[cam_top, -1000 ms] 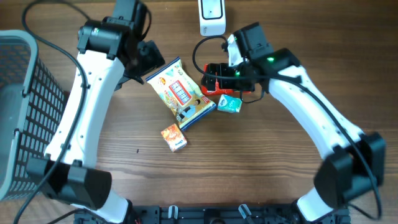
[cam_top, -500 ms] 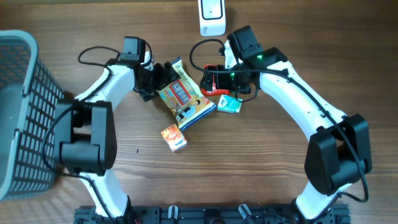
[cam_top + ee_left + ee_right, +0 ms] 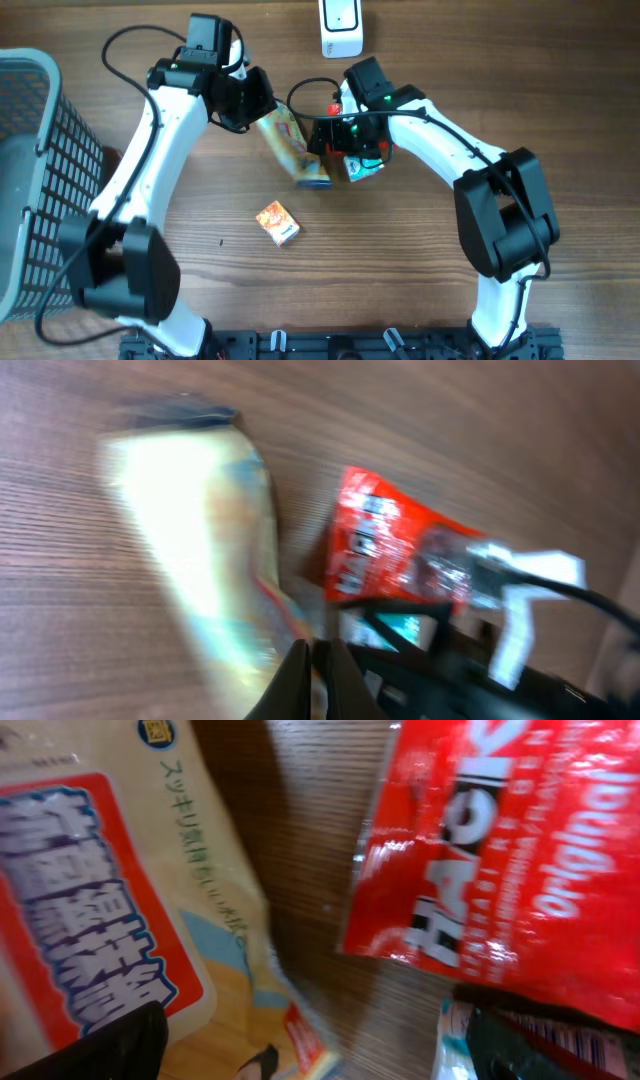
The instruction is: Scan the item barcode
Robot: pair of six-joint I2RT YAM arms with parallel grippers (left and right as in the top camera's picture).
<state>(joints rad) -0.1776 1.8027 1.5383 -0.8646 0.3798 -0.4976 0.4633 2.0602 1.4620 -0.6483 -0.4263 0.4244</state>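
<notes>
A yellow snack bag [image 3: 292, 150] with a red label stands tilted on edge at the table's middle. My left gripper [image 3: 260, 104] is shut on its upper edge. In the left wrist view the bag [image 3: 205, 550] is a blur, with the closed fingertips [image 3: 300, 675] at its lower end. My right gripper [image 3: 340, 142] hovers open just right of the bag, over a red packet [image 3: 510, 850] and a teal packet [image 3: 455, 1045]. The right wrist view shows the bag's label [image 3: 95, 910] at the left. The white scanner [image 3: 341, 28] stands at the far edge.
A small orange box [image 3: 278, 222] lies nearer the front. A dark wire basket [image 3: 40, 180] fills the left side. The right arm's black cable [image 3: 300, 95] loops between the two grippers, which are very close together.
The left gripper has closed on the snack bag's edge and pulled it up from lying flat to standing on edge. The right gripper has shifted left, closer to the bag.
</notes>
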